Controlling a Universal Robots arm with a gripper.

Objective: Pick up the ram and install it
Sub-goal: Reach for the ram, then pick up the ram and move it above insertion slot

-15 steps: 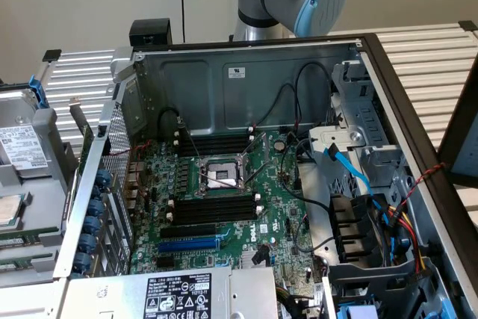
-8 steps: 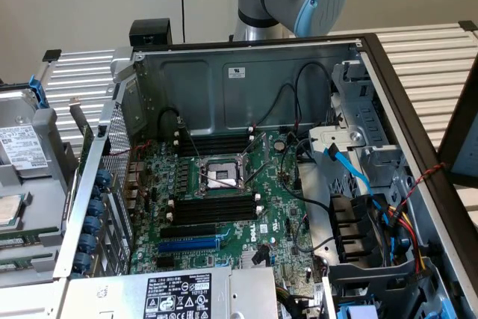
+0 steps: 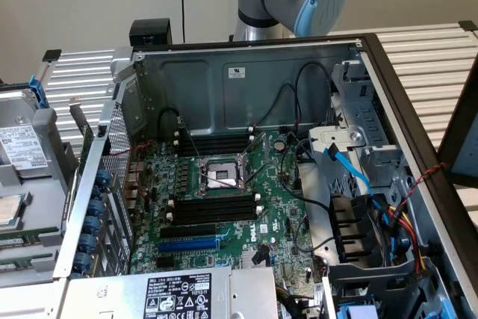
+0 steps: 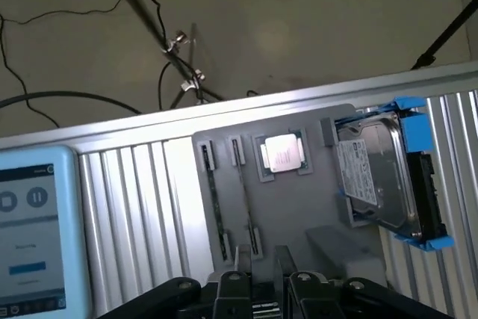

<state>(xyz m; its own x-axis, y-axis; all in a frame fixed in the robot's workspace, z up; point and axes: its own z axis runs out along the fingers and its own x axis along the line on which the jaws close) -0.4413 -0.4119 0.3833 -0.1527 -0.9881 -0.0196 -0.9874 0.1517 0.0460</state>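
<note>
While open-jawed, black tool (image 4: 263, 258) near thin ram (image 4: 214, 199) stick in matte grey tray (image 4: 299, 211).

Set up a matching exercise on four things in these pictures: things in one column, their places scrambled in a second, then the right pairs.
Things:
1. ram sticks
2. processor chip
3. hard drive
4. blue slot

Places:
A. in a blue carrier
B. on the motherboard inside the open case
C. standing on edge in the grey tray's holders
D. flat on the grey tray, between the ram sticks and the hard drive

Pairs: 1-C, 2-D, 3-A, 4-B
</note>
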